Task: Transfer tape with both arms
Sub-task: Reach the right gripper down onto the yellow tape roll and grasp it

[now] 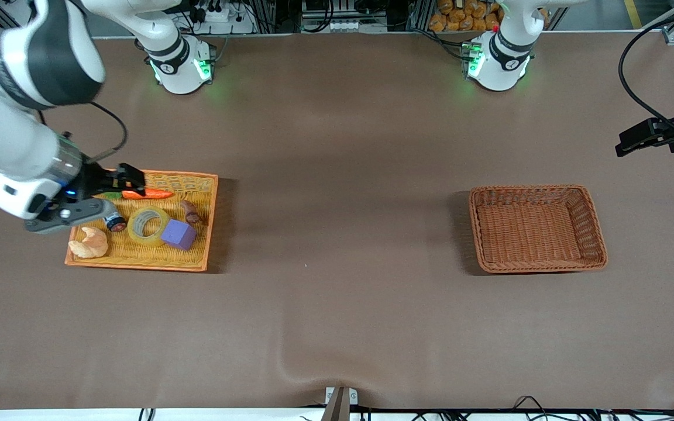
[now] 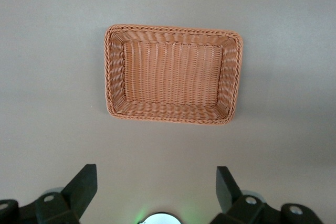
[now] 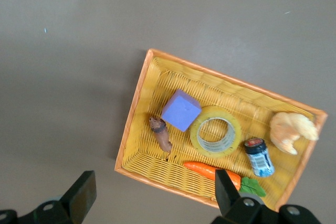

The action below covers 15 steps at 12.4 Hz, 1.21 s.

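Observation:
The tape point(image 1: 148, 225), a yellowish translucent ring with a pale core, lies flat in the yellow woven tray point(image 1: 138, 264) toward the right arm's end of the table. It touches the purple cube point(image 1: 178, 234). My right gripper point(image 1: 135, 181) hangs open and empty over the tray's edge farthest from the front camera, above the carrot. In the right wrist view the tape point(image 3: 216, 135) lies mid-tray, with my open right gripper point(image 3: 155, 192) over the tray's rim point(image 3: 137, 100). My left gripper point(image 1: 635, 140) is open and empty, high over the left arm's end of the table; it also shows in the left wrist view point(image 2: 156, 182).
The tray also holds a carrot point(image 1: 147, 194), a small blue-grey can point(image 1: 114, 222), a croissant point(image 1: 88, 242) and a brown lump point(image 1: 191, 212). An empty brown woven basket point(image 1: 536, 190) stands toward the left arm's end; it shows in the left wrist view point(image 2: 173, 29).

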Motion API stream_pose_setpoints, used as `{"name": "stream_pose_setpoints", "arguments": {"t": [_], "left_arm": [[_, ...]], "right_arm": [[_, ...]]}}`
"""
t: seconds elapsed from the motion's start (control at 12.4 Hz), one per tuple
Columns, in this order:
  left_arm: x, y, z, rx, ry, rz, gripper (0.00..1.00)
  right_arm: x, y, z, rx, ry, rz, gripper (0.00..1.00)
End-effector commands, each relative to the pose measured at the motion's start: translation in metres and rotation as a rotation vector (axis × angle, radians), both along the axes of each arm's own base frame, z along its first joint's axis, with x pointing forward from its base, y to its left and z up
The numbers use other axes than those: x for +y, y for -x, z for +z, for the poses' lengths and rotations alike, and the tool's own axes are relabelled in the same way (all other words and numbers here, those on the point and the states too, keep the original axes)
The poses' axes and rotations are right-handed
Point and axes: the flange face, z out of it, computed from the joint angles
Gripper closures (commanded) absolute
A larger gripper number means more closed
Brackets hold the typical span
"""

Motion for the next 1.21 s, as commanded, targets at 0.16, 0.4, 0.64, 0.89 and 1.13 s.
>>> {"name": "stream_pose_setpoints", "arguments": {"t": [0.16, 0.4, 0.64, 0.89, 1.13], "left_arm": [[-0.005, -0.001, 0.000, -0.004, 0.013, -0.011, 0.00], [-0.006, -0.002, 0.000, -0.003, 0.015, -0.023, 0.00], [-0.023, -0.004, -0.005, 0.003, 0.005, -0.041, 0.00], [-0.024, -0.006, -0.009, 0.011, 0.005, -0.043, 0.00], [-0.019, -0.007, -0.011, 0.014, -0.002, -0.039, 0.00]], "right_arm": [[-0.047, 0.018, -0.113, 0.048, -0.031, 0.222, 0.00], [-0.071, 0.024, -0.170, -0.014, -0.052, 0.503, 0.00], [-0.112, 0.032, -0.221, 0.016, -0.069, 0.531, 0.00], [-0.107, 0.060, -0.275, -0.027, -0.053, 0.594, 0.00], [-0.104, 0.059, -0.267, 0.051, -0.085, 0.608, 0.00]]}}
